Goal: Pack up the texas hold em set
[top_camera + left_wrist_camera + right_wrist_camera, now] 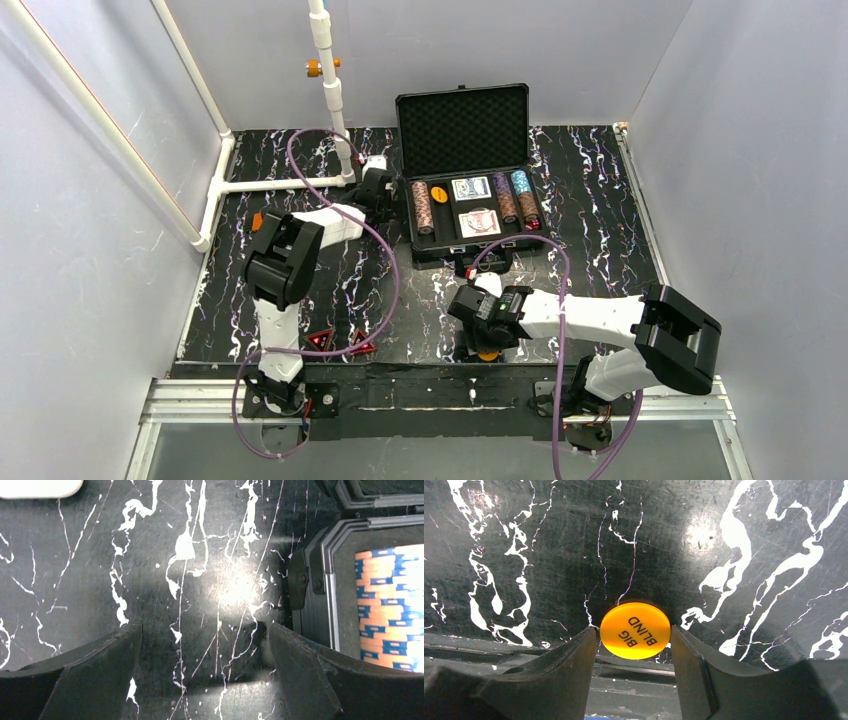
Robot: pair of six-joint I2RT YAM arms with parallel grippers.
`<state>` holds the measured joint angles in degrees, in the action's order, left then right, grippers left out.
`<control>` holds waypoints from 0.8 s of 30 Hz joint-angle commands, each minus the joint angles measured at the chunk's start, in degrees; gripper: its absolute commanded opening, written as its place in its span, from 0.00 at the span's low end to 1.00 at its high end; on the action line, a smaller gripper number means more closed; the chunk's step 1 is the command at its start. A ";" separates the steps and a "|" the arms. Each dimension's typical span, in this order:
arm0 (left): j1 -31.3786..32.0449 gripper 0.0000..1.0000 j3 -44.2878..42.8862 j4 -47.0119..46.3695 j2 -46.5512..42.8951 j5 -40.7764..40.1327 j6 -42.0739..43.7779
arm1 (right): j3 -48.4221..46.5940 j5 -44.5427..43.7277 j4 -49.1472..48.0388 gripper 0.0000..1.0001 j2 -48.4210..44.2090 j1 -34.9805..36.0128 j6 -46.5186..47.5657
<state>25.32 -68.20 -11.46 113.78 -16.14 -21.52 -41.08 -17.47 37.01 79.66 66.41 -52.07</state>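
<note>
I watch mostly the right wrist view. The orange disc (635, 630) lies flat on the desk (600, 200), at its near edge, directly between the fingers of the right hand (634, 632). One finger stands at its 9 o'clock and the other at its 3 o'clock. The fingers are about one disc apart. The right one seems to touch the rim and a thin gap shows at the left, so I cannot tell whether the hand already presses on it.

The disc is round and has no long axis, so the angle of the grip matters little. It is glossy, thin and printed "BIG BLIND" — I judge it may slip or tip off the edge.

In the top view the open case (462, 130) is at 12 o'clock from this disc, well apart, and the right arm is clearly the nearer one. The case holds chip stacks, two decks and a second disc (439, 194).

The left hand (204, 630) is wide open and holds nothing — it hangs over bare desk, with the left wall of the case at its 3 o'clock. Two red-black triangles (340, 342) lie near the left base, at about 7 o'clock from the case.
</note>
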 commanded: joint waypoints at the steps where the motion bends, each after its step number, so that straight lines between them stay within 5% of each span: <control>1: 2.52 0.98 -6.86 10.53 6.12 3.26 1.70 | 4.05 1.75 -2.27 0.63 4.27 0.38 -0.59; 11: 2.54 0.98 -2.99 7.91 -1.41 1.61 3.65 | 4.19 1.72 -2.39 0.61 3.94 0.38 -0.80; 24: 2.46 0.98 5.27 19.96 -29.46 -6.63 2.05 | 4.44 1.75 -2.23 0.33 3.74 0.47 -1.25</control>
<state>27.97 -64.10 2.37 93.49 -19.44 -18.41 -40.93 -17.50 36.88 79.55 66.41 -51.90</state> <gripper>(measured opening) 0.983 0.566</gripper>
